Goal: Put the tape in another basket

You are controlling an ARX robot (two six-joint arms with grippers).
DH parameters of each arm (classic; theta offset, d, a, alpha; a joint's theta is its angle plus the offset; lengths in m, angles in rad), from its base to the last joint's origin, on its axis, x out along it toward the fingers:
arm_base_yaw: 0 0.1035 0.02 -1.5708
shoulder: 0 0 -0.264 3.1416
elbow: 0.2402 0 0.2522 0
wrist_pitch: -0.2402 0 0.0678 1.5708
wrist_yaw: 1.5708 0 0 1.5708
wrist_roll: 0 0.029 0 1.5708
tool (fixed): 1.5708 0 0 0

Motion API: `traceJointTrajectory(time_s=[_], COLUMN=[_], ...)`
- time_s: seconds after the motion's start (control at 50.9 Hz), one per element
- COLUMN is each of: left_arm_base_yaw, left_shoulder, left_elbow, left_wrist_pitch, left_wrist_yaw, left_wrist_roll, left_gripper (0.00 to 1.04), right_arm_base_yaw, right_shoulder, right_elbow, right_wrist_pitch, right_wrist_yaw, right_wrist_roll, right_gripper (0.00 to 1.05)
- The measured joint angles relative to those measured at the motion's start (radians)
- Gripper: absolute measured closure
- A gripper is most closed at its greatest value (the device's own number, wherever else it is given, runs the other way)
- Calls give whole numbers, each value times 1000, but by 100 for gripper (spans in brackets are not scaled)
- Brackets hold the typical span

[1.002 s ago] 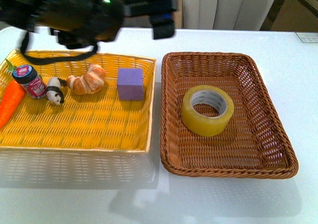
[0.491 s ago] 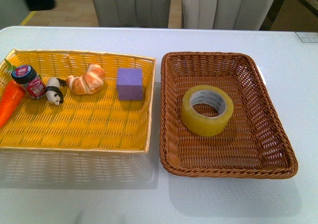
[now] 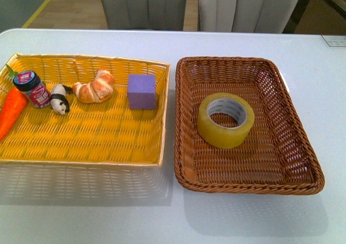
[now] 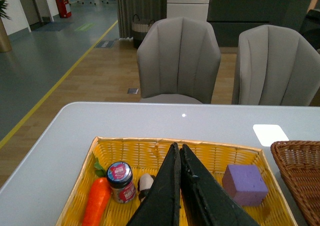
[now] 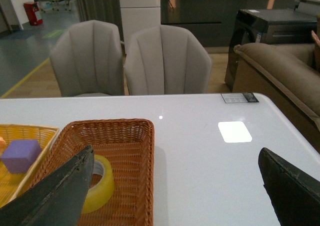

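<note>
Tape (image 3: 225,119) flat in brown basket (image 3: 292,146), purple block (image 3: 141,91) in neighbouring yellow basket (image 3: 81,141)

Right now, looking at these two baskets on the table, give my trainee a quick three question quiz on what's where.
1. True or false: the tape lies in the brown wicker basket.
2. Which item sits nearest the brown basket inside the yellow basket? A) carrot B) purple cube C) croissant
3. Fill in: in the wrist views, the left gripper is ____, and the right gripper is ____.

Key
1. True; it lies flat, hole up.
2. B.
3. Shut, with nothing between its fingers; open, its fingers spread wide.
</note>
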Motion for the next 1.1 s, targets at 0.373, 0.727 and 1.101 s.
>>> traceJointTrajectory(time_s=[0.373, 0.727, 1.101], left_arm_base_yaw=[116, 142, 143], left_shoulder=[-335, -587, -832], left_elbow=[-116, -151, -152], left_wrist_pitch=[-215, -428, -650], left_wrist_yaw=[128, 135, 136], left_wrist_roll=[5, 4, 5], left_gripper=[103, 103, 103], right_arm_base_yaw=[0, 0, 0], right_shoulder=[0, 0, 0], right_elbow=[0, 0, 0], right_wrist_pitch=[0, 0, 0], right_wrist_yaw=[0, 0, 0], right_wrist_roll=[0, 0, 0], right_gripper=[9, 9, 9])
